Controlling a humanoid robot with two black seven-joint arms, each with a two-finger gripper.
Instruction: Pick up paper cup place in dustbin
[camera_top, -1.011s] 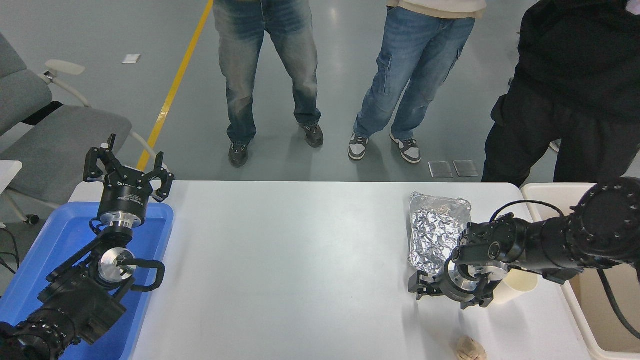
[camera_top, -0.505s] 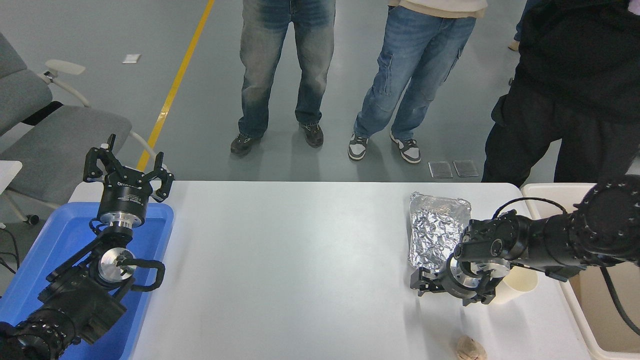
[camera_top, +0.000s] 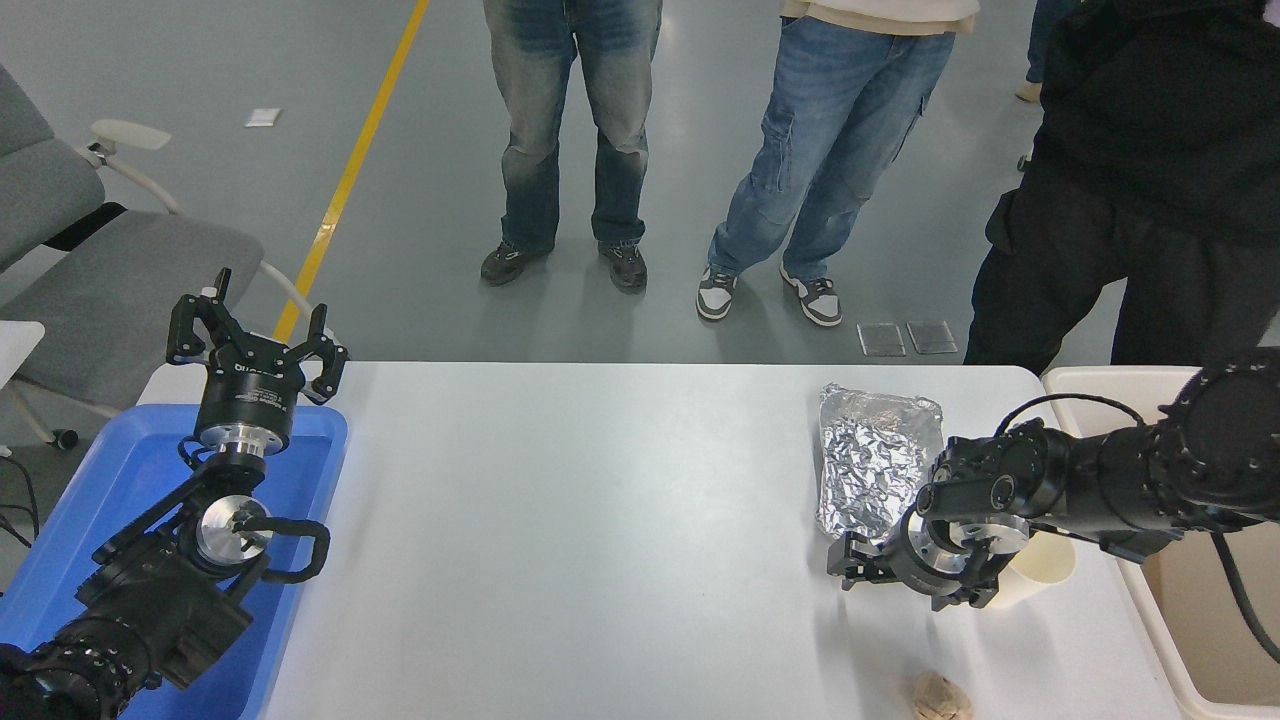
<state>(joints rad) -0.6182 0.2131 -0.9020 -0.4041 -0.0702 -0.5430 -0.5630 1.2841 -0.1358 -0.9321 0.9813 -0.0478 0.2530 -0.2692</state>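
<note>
The paper cup stands upright on the white table near the right edge, its open mouth facing up, partly hidden behind my right gripper. My right gripper hangs low over the table just left of the cup, open, with one finger right beside the cup's side. Nothing is held. The beige dustbin stands past the table's right edge, mostly covered by my right arm. My left gripper is parked open at the lower left.
A crumpled silver foil packet lies just behind the right gripper. A small tan lump sits at the front edge. A blue tray lies under the left arm. Three people stand at the far side.
My right gripper has shifted slightly right, staying beside the cup. The cup has not moved. A person at the far side has stepped to the right.
</note>
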